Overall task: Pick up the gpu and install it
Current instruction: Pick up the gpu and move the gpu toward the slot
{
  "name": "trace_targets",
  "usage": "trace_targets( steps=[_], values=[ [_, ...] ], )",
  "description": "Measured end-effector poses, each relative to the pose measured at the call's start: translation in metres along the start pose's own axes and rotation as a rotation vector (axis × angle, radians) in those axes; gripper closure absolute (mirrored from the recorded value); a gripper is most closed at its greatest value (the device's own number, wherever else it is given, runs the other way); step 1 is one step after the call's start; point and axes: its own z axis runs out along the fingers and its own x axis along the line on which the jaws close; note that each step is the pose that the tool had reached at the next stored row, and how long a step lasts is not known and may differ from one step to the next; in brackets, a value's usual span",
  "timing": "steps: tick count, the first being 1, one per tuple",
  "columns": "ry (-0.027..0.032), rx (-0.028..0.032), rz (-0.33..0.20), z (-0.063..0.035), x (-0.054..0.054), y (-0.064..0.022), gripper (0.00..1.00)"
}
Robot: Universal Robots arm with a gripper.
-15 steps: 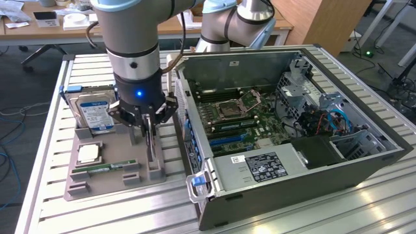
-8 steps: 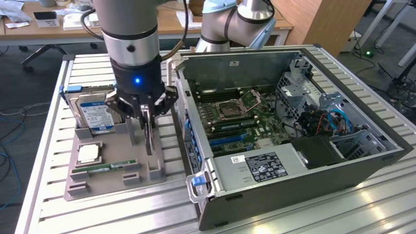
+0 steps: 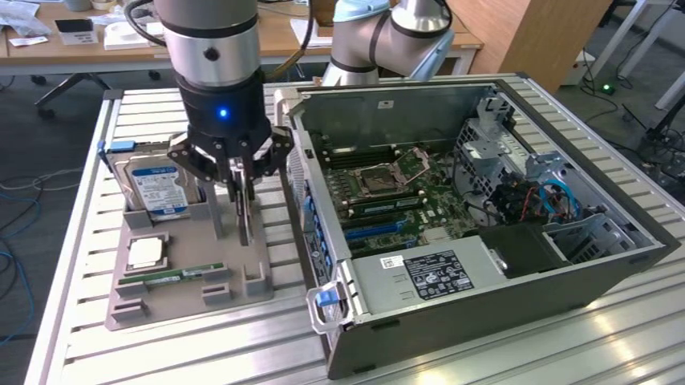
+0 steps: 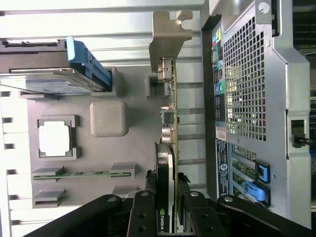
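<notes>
Exterior view, from its left: hard drive [image 3: 156, 188], CPU [image 3: 147, 253] and memory stick [image 3: 172, 275] sit in the grey parts holder [image 3: 160, 309], on the side away from the computer case [image 3: 492, 329]. gpu [image 3: 245, 220] hangs on edge above the holder slot nearest the case, just beside the case's rear panel [image 4: 247, 89]. gripper [image 3: 242, 188] sits over it, fingers [image 4: 143, 217] clamped on both faces of the card near its upper edge. Judgement: light and stiff but fragile, bare PCB plus fan cooler; plastic shroud may be slick. Grip across board and shroud, clear of the silver bracket [image 4: 170, 29] and the connector edge, looks right. Case lies open, motherboard [image 3: 386, 192] exposed.
</notes>
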Motion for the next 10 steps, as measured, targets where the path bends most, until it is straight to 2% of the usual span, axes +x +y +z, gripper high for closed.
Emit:
trace_targets(
  steps=[10],
  values=[
    [0.0000,0.0002,0.000,-0.0345,-0.001,0.0015,0.73]
  ],
)
